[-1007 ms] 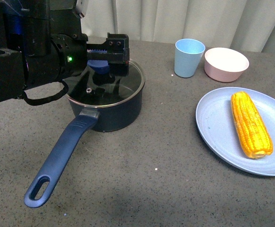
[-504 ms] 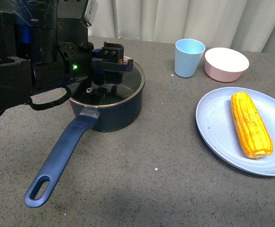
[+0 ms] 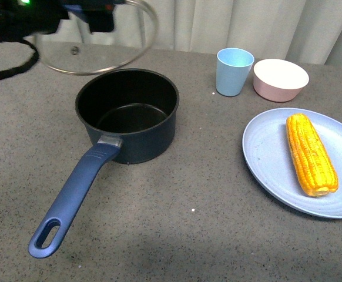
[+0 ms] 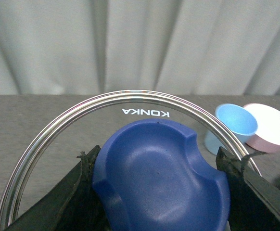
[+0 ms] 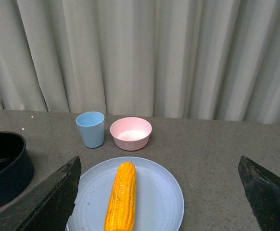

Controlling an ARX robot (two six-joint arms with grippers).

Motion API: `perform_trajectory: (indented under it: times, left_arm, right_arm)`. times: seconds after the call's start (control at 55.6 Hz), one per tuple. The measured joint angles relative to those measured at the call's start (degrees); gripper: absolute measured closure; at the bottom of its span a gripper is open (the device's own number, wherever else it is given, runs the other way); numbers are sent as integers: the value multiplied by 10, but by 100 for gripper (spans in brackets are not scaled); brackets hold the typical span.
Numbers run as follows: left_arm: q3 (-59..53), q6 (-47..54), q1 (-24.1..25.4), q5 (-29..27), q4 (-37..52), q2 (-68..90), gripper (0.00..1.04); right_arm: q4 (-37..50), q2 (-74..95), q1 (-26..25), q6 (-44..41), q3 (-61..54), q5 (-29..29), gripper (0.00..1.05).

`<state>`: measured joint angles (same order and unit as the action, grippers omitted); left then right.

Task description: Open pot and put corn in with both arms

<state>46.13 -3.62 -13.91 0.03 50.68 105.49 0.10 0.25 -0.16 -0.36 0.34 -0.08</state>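
The navy pot (image 3: 128, 111) stands uncovered on the table, its black inside showing and its long blue handle (image 3: 71, 197) running toward the front left. Its glass lid (image 3: 103, 50) hangs tilted above and behind the pot, held by my left gripper (image 3: 91, 14), which is shut on the blue knob (image 4: 161, 180). The yellow corn (image 3: 311, 154) lies on a light blue plate (image 3: 271, 158) at the right. My right gripper (image 5: 161, 192) is open and level in front of that plate, with the corn (image 5: 121, 196) ahead of its fingers and nothing held.
A light blue cup (image 3: 234, 71) and a pink bowl (image 3: 280, 79) stand behind the plate. White curtains close off the back edge of the table. The pot (image 5: 3, 168) also shows at the edge of the right wrist view.
My left gripper has lifted the lid off the pot, up and to the back left. The pot is now uncovered. The corn has not moved.
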Motion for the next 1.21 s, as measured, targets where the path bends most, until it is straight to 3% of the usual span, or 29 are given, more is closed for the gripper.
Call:
perform_trajectory:
  times: [0.162,0.378,1.205]
  left_arm:
    - [-65,12,130,14,23,-12,42]
    - [-105,36,239,31,58,7,42]
    - [-13,35,196,52,83,207,42]
  right_arm:
    - [0,0,0,0,0,0,9]
    - [0,0,0,0,0,0,9]
    - [0,0,0,0,0,0,9]
